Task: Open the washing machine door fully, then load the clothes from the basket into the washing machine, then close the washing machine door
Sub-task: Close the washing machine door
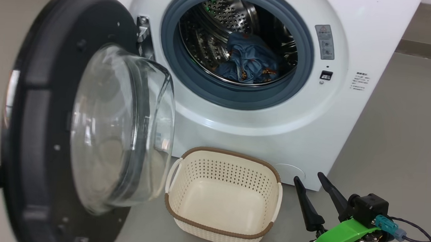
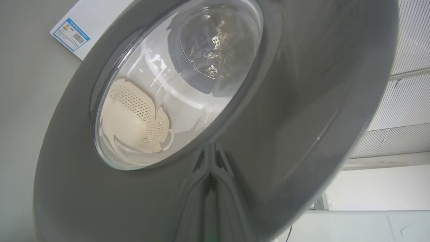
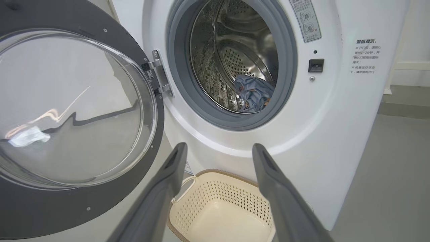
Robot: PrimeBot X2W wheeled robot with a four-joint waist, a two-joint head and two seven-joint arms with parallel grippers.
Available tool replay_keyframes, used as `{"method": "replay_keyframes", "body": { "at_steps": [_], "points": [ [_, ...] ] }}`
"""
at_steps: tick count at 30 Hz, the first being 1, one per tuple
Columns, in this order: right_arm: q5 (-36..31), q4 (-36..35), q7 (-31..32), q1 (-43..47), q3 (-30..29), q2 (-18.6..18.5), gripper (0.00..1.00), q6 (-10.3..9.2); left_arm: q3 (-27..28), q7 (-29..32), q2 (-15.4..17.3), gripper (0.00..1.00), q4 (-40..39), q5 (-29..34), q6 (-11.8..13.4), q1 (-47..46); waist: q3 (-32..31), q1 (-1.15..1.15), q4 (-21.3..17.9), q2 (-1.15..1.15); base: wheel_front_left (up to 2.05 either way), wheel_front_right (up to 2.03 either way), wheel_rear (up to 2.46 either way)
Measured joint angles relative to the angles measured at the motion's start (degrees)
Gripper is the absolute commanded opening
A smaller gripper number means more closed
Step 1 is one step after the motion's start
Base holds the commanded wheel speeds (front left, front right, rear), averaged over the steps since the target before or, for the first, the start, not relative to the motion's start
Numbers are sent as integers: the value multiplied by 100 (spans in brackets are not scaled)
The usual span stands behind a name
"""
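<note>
- Clothes [image 1: 247, 61] are lying inside the washing machine [image 1: 354, 118], basket [image 1: 222, 196] empty.
- Left end effector [image 2: 210, 178], pressed together, is sitting against the washing machine door [image 1: 41, 88]; right end effector [image 1: 308, 176] is hovering spread.
- Glossy rim is inviting a slip, leaving the door ajar.

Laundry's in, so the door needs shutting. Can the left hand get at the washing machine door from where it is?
Probably yes. The left hand, shut, appears to rest right against the outer face of the washing machine door, with nothing between them.
</note>
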Motion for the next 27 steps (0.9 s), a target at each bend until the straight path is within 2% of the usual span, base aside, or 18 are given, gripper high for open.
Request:
{"method": "replay_keyframes", "body": {
  "at_steps": [6,17,27],
  "points": [
    [0,-67,0,3,-52,71,100,0,-164,115,-250,0,-887,-83,520,214,-4,0,-190,0,0,0,0],
    [-1,-98,-1,16,-120,140,100,0,-391,194,-590,0,-1328,-219,1059,268,37,0,-687,0,0,0,0],
    [-9,-122,-1,76,-147,148,100,0,-455,191,-799,0,-1474,-269,1216,264,68,0,-1311,0,0,0,0]
  ]
}}
